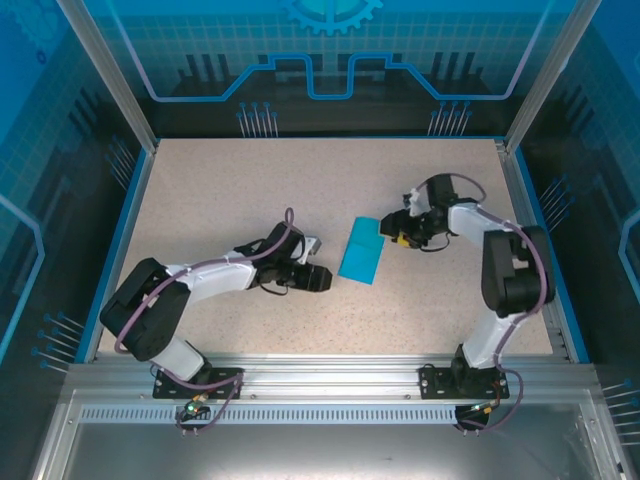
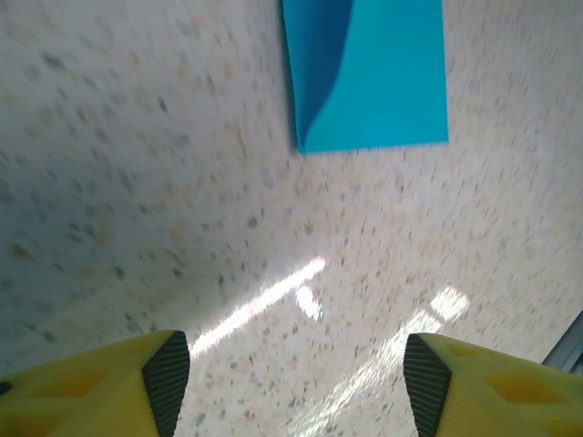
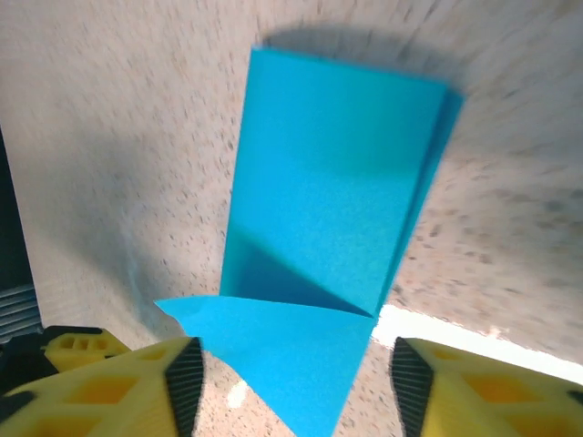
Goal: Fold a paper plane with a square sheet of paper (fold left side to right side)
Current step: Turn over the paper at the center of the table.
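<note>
1. The left pincer (image 2: 296,373) stands wide open. Its yellow fingers (image 2: 109,387) with black pads are far apart, and only bare table lies between them. It holds nothing.
2. In the overhead view the left pincer (image 1: 318,279) sits low over the table, just left of the near left corner of the sheet of paper (image 1: 361,252), close to it but apart from it.
3. From the left wrist camera the sheet of paper (image 2: 383,82) lies flat ahead of the fingers, well clear of them, with a shadow across part of it.
4. The right pincer (image 3: 293,373) is also spread open and its pads clamp nothing. A lifted corner flap (image 3: 282,355) of the blue paper rises into the gap between the fingers, whose pads stand clear of it on the right side.
5. In the overhead view the right pincer (image 1: 393,237) is just beside the far right edge of the paper.
6. The sheet of paper (image 3: 319,182) is folded in half into a narrow rectangle, with two layers showing along one long edge.
7. It rests on the speckled table (image 1: 220,200), a little right of the middle, between the two pincers. Its long side runs from near to far, slightly tilted.
</note>
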